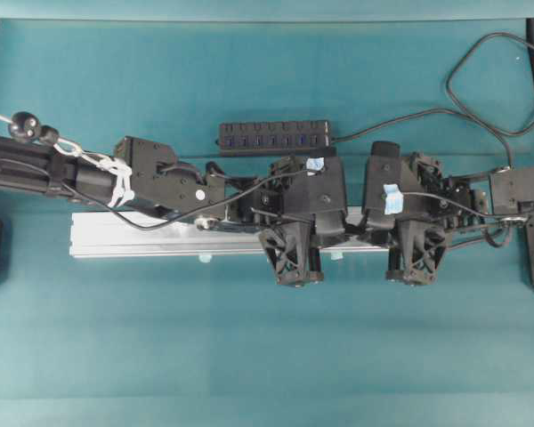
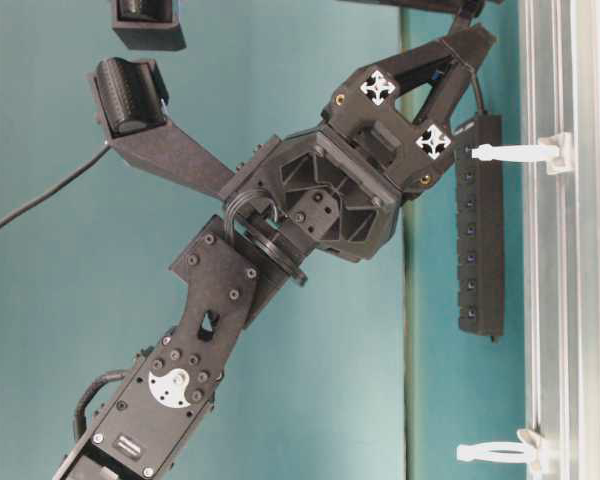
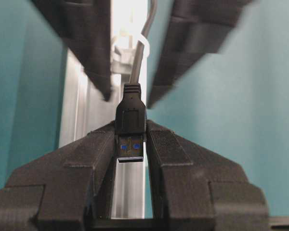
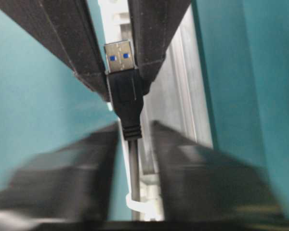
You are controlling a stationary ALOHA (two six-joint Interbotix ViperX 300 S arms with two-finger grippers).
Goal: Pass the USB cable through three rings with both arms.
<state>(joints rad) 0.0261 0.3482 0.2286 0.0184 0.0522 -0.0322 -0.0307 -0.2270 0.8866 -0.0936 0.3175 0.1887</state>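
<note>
Left jaws: USB cable (image 3: 130, 130) along rail (image 3: 79, 110)

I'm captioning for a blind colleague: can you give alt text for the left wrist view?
The left gripper clamps the USB cable by its plug, metal tip toward the camera. The cable runs back through a whitish ring above the rail.
</note>
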